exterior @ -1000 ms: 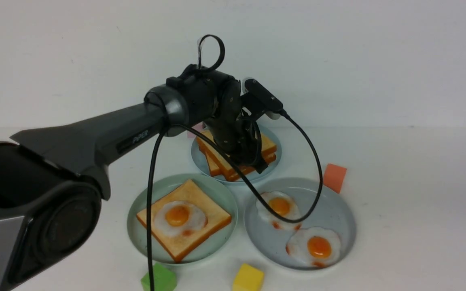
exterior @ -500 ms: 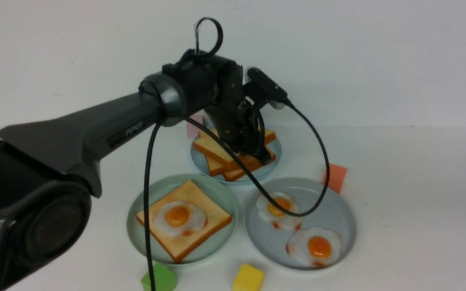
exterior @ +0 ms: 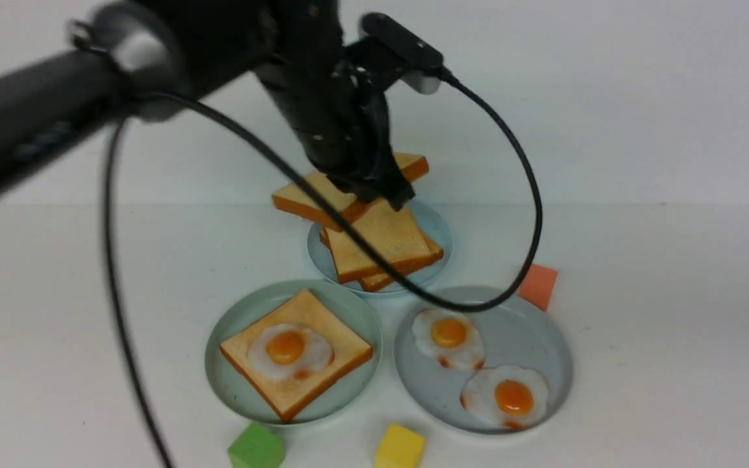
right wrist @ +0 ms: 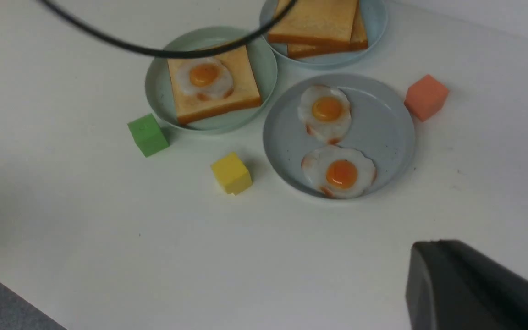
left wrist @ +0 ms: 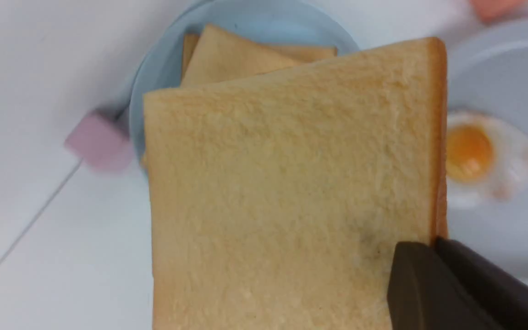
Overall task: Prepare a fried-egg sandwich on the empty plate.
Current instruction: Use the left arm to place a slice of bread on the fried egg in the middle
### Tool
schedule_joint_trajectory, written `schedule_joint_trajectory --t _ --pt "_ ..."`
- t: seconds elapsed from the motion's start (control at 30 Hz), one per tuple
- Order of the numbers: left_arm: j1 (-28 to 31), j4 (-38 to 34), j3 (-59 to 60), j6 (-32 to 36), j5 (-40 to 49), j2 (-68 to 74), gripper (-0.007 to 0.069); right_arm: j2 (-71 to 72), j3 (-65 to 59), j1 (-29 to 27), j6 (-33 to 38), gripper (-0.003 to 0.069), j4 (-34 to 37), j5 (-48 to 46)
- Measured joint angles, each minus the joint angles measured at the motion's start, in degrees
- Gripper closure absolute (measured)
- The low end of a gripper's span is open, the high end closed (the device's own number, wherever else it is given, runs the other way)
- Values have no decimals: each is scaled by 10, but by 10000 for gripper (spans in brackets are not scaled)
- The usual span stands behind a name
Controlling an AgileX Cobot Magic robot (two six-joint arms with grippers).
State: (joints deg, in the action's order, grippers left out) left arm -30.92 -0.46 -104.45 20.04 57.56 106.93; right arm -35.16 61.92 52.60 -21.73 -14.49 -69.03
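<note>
A square golden toast slice [exterior: 303,312] carrying a white, orange-yolked fried egg [exterior: 289,351] is lying on the round mint-green plate [exterior: 233,395] well in from the desk's [exterior: 673,338] near edge. The left hand [exterior: 380,190] is pinching a second golden toast slice [exterior: 304,196] aloft; the right hand [right wrist: 433,270] is resting pressed together.

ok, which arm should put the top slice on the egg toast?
Left. The left gripper is shut on a toast slice, held above the stack, next to the mint plate with its egg toast. The right gripper is shut, holds nothing visible, farther from the plates.
</note>
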Motion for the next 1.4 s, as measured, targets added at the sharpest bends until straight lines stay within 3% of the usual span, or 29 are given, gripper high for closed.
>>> schedule_joint_trajectory --t 0.23,0.37,0.63,0.77,1.1,1.4 --pt "0 27 234 -37 -83 -110 624 0 0 0 5 640 -1 22" --pt "-9 38 302 -37 -129 -114 625 0 0 0 8 637 -1 44" --pt "-73 120 314 -66 -161 -97 629 0 0 0 8 636 0 55" --pt "-75 163 329 -127 -138 -94 629 1 0 0 8 636 5 53" --pt "-75 207 392 -143 -230 -89 629 1 0 0 9 636 8 53" --pt "-75 222 392 -155 -248 -53 630 1 0 0 9 636 8 59"
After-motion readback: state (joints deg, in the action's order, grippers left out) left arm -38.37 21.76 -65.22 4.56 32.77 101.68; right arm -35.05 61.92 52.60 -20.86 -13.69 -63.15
